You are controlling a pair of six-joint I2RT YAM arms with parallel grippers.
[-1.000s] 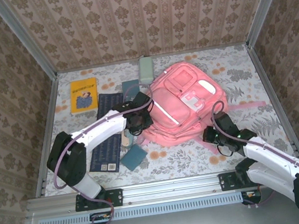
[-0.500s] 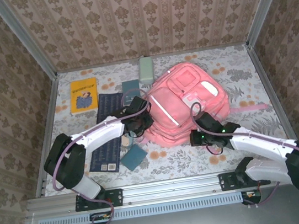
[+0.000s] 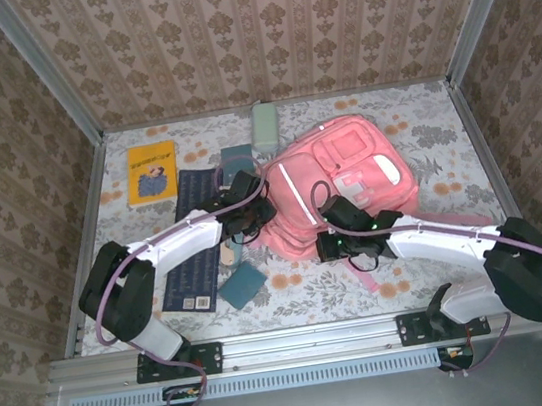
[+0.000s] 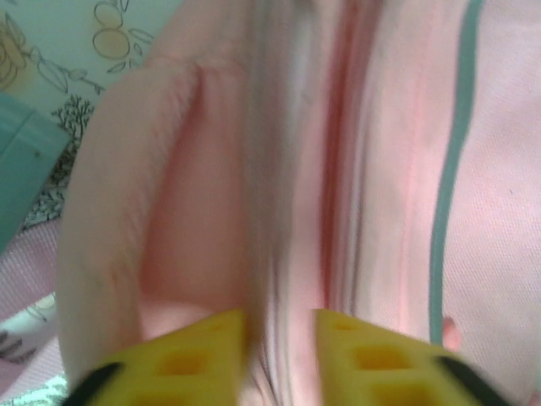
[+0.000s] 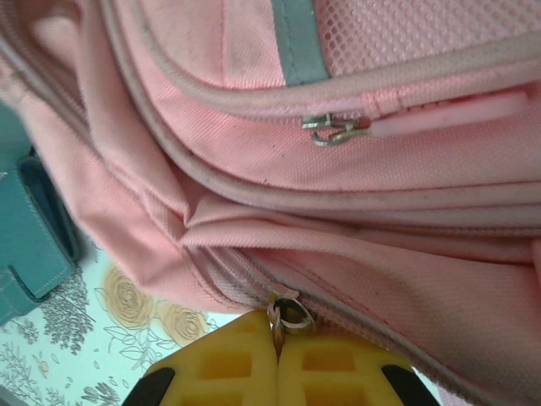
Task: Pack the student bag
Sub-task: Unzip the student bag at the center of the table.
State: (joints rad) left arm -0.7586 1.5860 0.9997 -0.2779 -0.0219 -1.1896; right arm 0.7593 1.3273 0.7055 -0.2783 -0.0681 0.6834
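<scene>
Your right gripper (image 5: pixel 277 328) is clenched on the metal zipper pull (image 5: pixel 286 311) at the near edge of the student bag (image 3: pixel 347 167). The bag lies flat on the table (image 3: pixel 305 299), right of centre and toward the far side, front pockets up. That pinch is what running the main zip open calls for, so I judge you are unzipping before anything goes in.

Your left gripper (image 4: pixel 281 330) sits at the bag's left edge, jaws parted, with a blurred fold of pink fabric running between them. They look released rather than pinching. That spot suits bracing the bag against the zip's pull.

Your right arm lies low, forearm reaching left along the bag's near side. Your left arm elbows out to the left and reaches in rightward.
</scene>
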